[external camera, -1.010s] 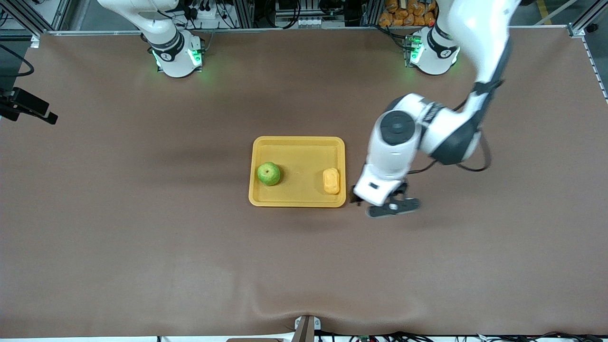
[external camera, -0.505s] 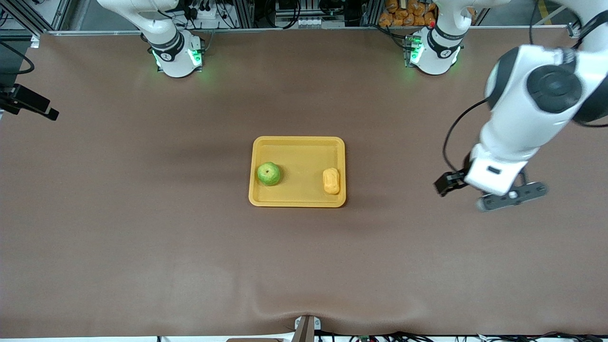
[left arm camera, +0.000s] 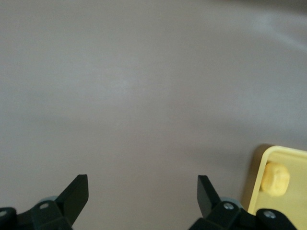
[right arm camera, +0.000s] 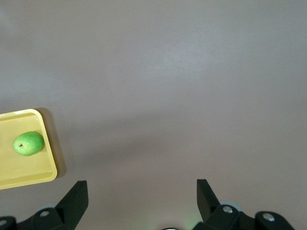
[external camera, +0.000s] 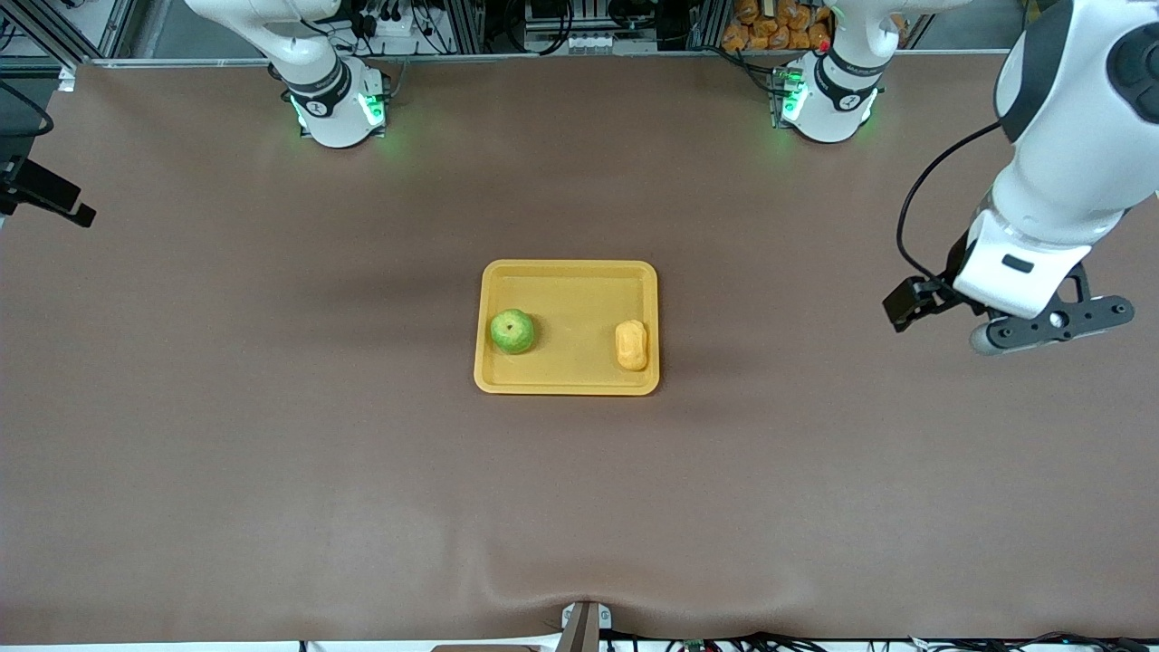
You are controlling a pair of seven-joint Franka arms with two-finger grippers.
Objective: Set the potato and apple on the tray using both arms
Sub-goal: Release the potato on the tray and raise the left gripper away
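Observation:
The yellow tray (external camera: pixel 566 272) lies mid-table. The green apple (external camera: pixel 512 330) sits in it toward the right arm's end, and the yellow-orange potato (external camera: pixel 632 345) sits in it toward the left arm's end. My left gripper (external camera: pixel 1041 326) hangs open and empty over bare table near the left arm's end, well apart from the tray. Its wrist view shows its open gripper (left arm camera: pixel 143 184), the tray's corner (left arm camera: pixel 259 163) and the potato (left arm camera: pixel 274 178). My right gripper (right arm camera: pixel 142 189) is open and empty, high over bare table, with the tray (right arm camera: pixel 48 153) and apple (right arm camera: pixel 29 143) far off.
The brown table cover (external camera: pixel 272 453) stretches wide around the tray. The arm bases (external camera: pixel 335 104) glow green along the top edge. A black mount (external camera: pixel 45 195) juts in at the right arm's end of the table.
My left arm has swung away from beside the tray toward the left arm's end of the table and risen. Apple and potato have stayed in the tray.

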